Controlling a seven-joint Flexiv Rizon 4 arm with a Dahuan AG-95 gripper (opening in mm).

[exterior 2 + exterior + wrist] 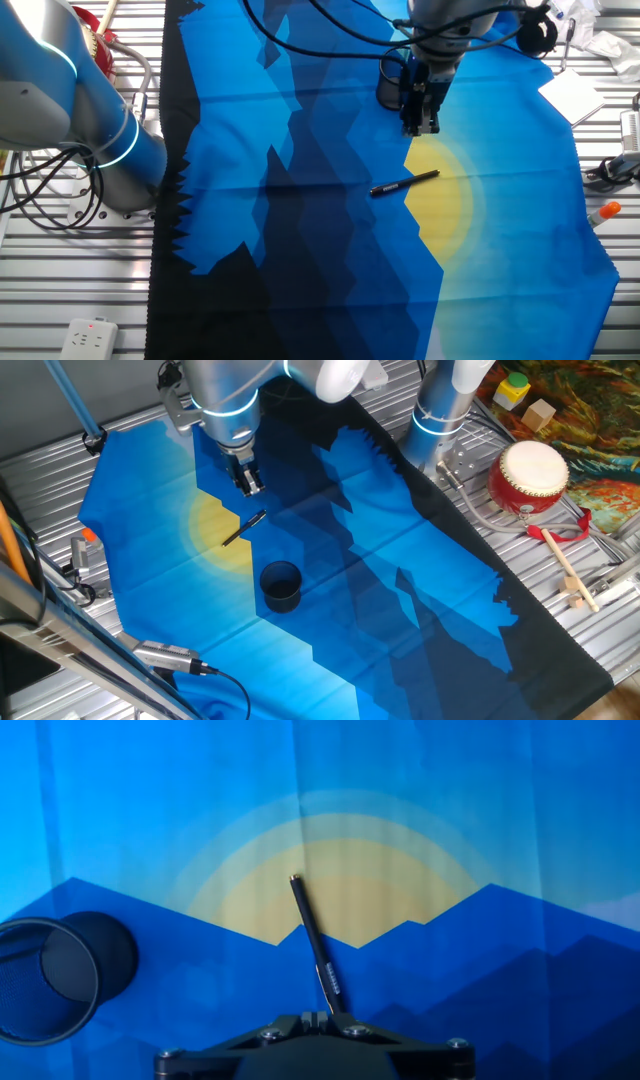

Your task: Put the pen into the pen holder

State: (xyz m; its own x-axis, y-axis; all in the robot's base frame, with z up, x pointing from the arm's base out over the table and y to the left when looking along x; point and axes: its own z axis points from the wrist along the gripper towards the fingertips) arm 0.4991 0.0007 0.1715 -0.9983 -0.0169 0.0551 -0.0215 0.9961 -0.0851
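The thin black pen (243, 528) lies flat on the blue cloth, across the edge of the yellow sun patch. It also shows in the other fixed view (405, 184) and in the hand view (316, 945). The dark cylindrical pen holder (281, 586) stands upright on the cloth a short way from the pen. In the hand view it is at the left edge (50, 978). In the other fixed view it (387, 88) is mostly hidden behind the hand. My gripper (247, 482) hangs above the cloth beside the pen, fingers together and empty (420, 125) (315, 1017).
A red-and-white drum (528, 475) and a wooden drumstick (565, 565) lie on the metal table to the right of the cloth. A second arm's base (440, 420) stands at the cloth's edge. An orange-capped marker (603, 211) and cables lie beside the cloth.
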